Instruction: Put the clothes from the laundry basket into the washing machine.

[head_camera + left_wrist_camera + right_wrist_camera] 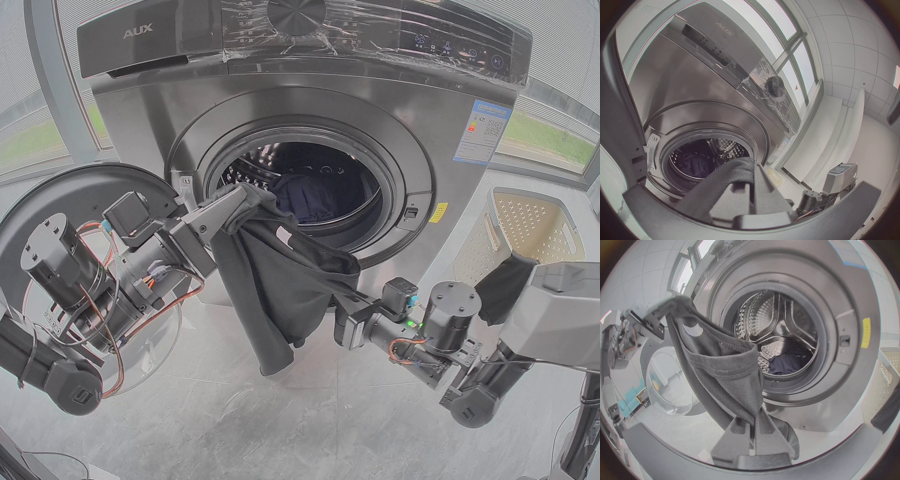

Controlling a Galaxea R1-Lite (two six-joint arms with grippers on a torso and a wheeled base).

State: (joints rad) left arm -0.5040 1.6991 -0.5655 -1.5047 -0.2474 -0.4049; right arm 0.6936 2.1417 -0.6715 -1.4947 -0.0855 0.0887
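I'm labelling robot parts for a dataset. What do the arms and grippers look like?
The left arm and right arm are black and dark grey, with cylindrical joint housings and loose orange and black cables. The left gripper and right gripper each have two flat, grey, tapering fingers. A small green light glows by the right wrist.

A laundry room, with washing machine (387, 119), laundry basket (531, 225) and tiled floor (250, 425).

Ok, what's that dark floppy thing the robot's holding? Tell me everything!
It is a dark garment, soft knit-looking cloth with a stitched hem and a small white tag inside. It hangs stretched between the left tool and the right tool, both pinched on it, in front of the open washing machine, one end dangling down.
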